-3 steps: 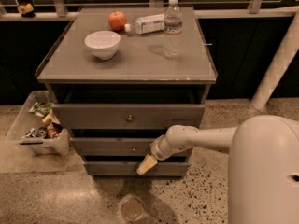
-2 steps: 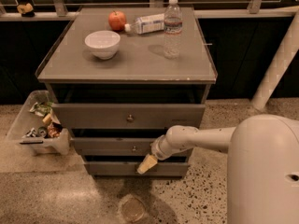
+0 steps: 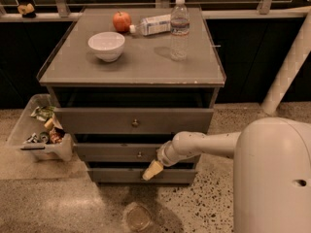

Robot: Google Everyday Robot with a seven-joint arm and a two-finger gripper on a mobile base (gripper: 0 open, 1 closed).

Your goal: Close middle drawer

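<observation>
middle drawer (image 3: 112,153) part open, second of three. gripper (image 3: 152,170), jaws wide open, hangs at 5 o'clock off the knob (image 3: 139,154), low of the front panel. best: raise onto panel beside knob, press squarely toward 12 o'clock, centred to avoid racking.

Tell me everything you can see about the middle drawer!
The middle drawer is wide, shallow and grey, second of three, between the top drawer and the bottom drawer. Its low, flat front panel has a small round metal knob at the centre. It is pulled out a little, with a dark gap above its front. The robot's arm crosses its right part, and the gripper hangs just below its front edge, right of the knob; contact cannot be told.
</observation>
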